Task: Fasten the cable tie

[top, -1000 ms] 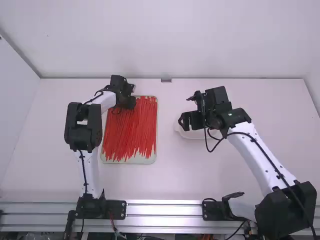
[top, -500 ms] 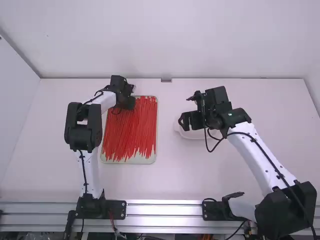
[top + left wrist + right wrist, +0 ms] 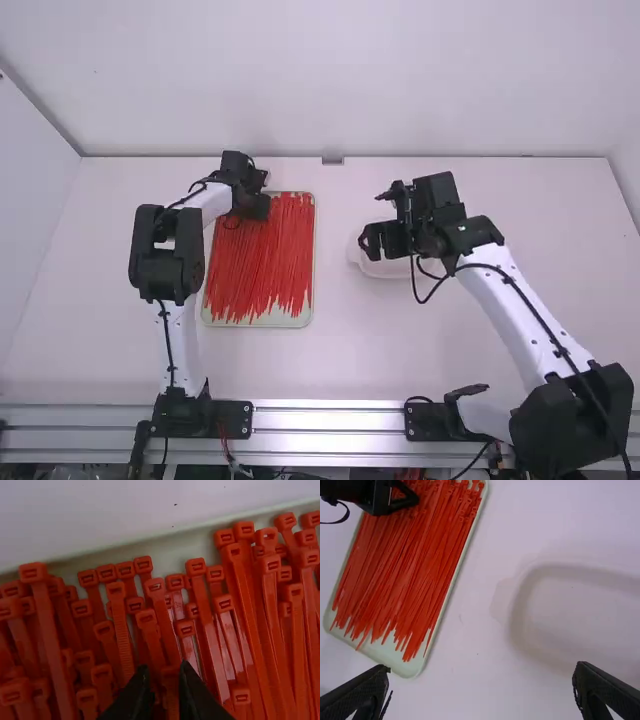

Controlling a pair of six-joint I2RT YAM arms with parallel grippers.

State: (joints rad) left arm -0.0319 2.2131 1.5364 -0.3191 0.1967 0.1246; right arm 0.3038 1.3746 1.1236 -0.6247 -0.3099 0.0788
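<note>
Care: left pincer [image 3: 164, 667], closing on one cable tie [image 3: 171, 700] at the rim of the tray [image 3: 165, 545], should lift straight; right pincer [image 3: 481, 667] released

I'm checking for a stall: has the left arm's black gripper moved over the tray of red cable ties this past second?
No. The left gripper stays at the far left corner of the pale flat tray, among the red cable ties.
</note>
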